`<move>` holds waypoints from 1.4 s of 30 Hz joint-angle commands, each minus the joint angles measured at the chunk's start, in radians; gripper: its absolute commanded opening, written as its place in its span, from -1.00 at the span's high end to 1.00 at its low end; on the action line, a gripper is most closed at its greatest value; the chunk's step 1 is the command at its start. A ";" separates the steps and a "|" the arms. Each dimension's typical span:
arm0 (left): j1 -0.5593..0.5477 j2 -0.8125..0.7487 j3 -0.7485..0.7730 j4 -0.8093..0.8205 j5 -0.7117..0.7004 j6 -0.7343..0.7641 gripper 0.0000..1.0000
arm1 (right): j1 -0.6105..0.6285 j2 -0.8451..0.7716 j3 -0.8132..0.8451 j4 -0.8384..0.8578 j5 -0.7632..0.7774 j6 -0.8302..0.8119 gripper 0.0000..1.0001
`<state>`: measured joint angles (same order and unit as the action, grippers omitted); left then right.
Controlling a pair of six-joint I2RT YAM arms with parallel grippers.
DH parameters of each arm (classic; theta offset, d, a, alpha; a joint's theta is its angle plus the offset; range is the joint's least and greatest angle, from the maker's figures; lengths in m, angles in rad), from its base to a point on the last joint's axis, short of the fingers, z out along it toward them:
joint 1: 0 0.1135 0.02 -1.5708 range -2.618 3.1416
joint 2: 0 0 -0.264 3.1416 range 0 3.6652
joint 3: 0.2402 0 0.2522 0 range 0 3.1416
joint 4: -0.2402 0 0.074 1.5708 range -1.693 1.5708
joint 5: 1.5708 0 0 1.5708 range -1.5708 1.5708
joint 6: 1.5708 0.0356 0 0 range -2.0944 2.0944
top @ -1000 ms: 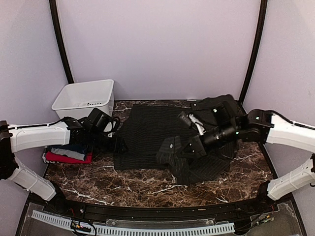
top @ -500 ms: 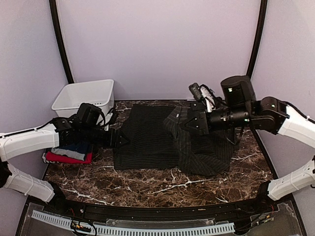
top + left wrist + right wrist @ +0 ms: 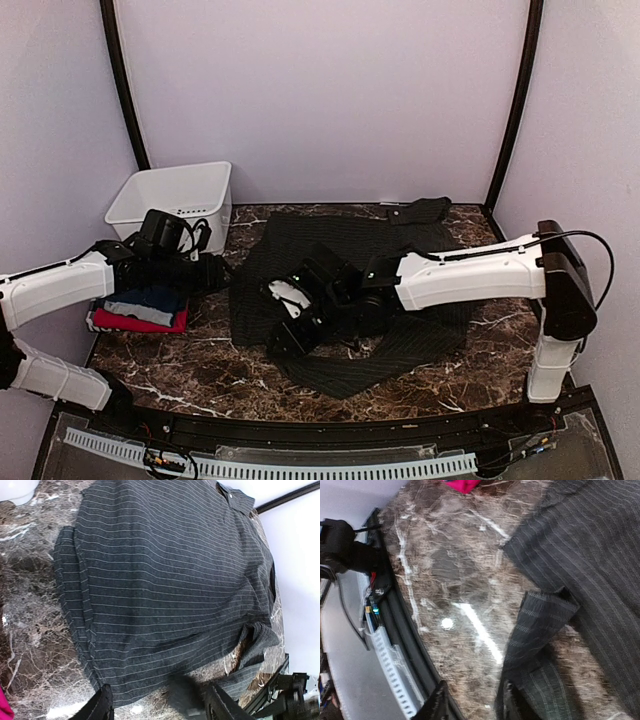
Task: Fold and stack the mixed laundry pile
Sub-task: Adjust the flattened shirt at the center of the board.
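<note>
The dark pinstriped shirt [image 3: 300,255] lies spread across the marble table, its collar [image 3: 420,210] at the back right. It fills the left wrist view [image 3: 165,580]. My right gripper [image 3: 284,338] reaches across to the shirt's near-left corner. Its jaws stand apart over bare marble [image 3: 470,705], and a sleeve cuff [image 3: 540,620] lies beside the right finger. My left gripper [image 3: 222,273] hovers at the shirt's left edge, open and empty [image 3: 160,707]. A folded stack sits at the left, with the red T-shirt [image 3: 135,322] under grey and navy blue [image 3: 150,298] cloth.
A white plastic bin [image 3: 175,200] stands at the back left, just behind the left arm. The table's black front rail [image 3: 395,625] runs close to the right gripper. Bare marble [image 3: 400,385] shows in front of the shirt.
My right arm swung from the back right across to the shirt's near-left corner, bringing the sleeve over, and its jaws have parted. The left gripper drew back slightly to the left.
</note>
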<state>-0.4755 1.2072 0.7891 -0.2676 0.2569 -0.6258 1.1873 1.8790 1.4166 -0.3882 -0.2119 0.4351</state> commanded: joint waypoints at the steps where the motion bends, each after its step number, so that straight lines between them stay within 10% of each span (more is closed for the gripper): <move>1: 0.000 0.005 0.003 -0.018 0.117 0.058 -0.25 | 0.022 -0.103 0.004 0.150 -0.222 -0.064 0.00; 20: -0.349 0.235 -0.020 -0.211 0.138 -0.052 -0.10 | -0.278 -0.475 -0.328 0.023 -0.168 -0.093 -0.02; 27: -0.356 0.063 -0.108 -0.277 0.070 -0.155 0.09 | -0.236 -0.313 -0.329 0.119 -0.295 -0.061 0.27; 42: -0.356 -0.112 -0.295 -0.014 0.162 -0.364 -0.20 | -0.005 0.066 -0.179 0.271 -0.344 0.003 0.55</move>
<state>-0.8333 1.0492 0.5205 -0.3290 0.3798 -0.9543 1.1744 1.9217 1.2026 -0.1841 -0.5343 0.4171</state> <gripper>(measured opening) 0.600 0.227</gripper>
